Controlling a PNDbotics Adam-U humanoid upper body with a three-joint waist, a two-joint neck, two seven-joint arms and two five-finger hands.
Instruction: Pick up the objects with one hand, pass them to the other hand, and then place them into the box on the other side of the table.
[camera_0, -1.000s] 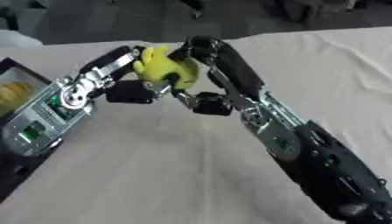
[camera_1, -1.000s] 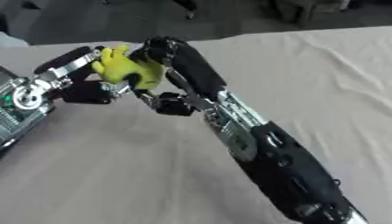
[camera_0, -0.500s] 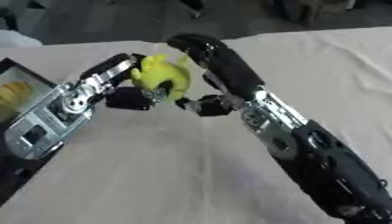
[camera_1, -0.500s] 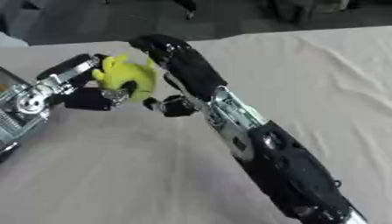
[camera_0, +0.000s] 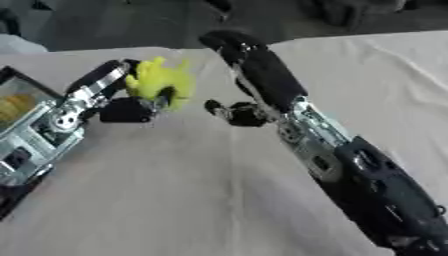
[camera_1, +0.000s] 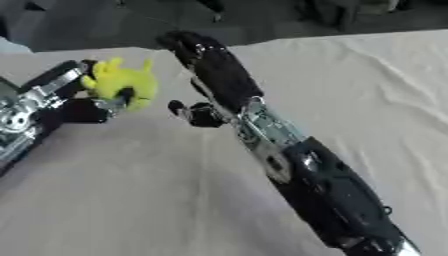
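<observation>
Two hands: both over the beige cloth-covered table (camera_0: 175, 200), near its far edge.
Toy: small bright yellow soft toy (camera_0: 160, 81) with little points on top, held above the table.
Left hand (camera_0: 131, 102): black and silver, fingers and thumb curled round the toy from the toy's left and underside.
Right hand (camera_0: 241, 50): black, just right of the toy, apart from it; fingers stretched out straight, thumb hanging below, holding nothing.
Box (camera_0: 17, 97): dark-rimmed, left of the toy at the table's left edge, something yellow inside.
</observation>
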